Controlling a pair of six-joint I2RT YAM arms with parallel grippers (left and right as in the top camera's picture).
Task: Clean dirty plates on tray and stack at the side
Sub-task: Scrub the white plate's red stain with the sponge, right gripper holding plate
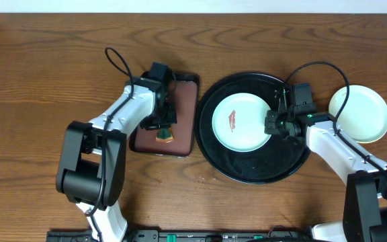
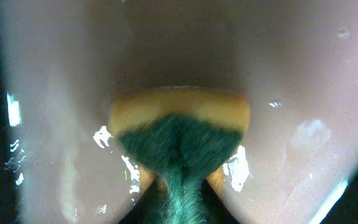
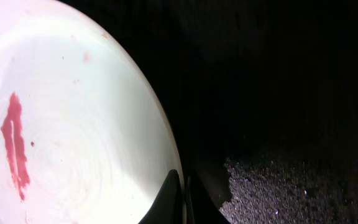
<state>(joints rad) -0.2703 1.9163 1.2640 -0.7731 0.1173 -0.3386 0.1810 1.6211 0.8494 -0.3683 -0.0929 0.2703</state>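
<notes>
A pale mint-green plate (image 1: 242, 121) with a red-brown smear (image 1: 233, 119) lies on the round black tray (image 1: 254, 171). My right gripper (image 1: 272, 125) is shut on that plate's right rim; in the right wrist view its dark fingertips (image 3: 168, 198) pinch the plate's edge (image 3: 73, 124), one above and one below. A second, paler plate (image 1: 359, 113) sits on the table right of the tray. My left gripper (image 1: 164, 130) is opening around a yellow sponge with a green scouring face (image 2: 179, 134), pinched narrow at its near end, low over the brown rectangular tray (image 1: 180, 107).
The brown tray's glossy floor (image 2: 303, 74) carries water droplets and glints. Bare wooden tabletop (image 1: 39, 74) spreads to the left and behind both trays. The two arm bases (image 1: 89, 175) stand at the front edge.
</notes>
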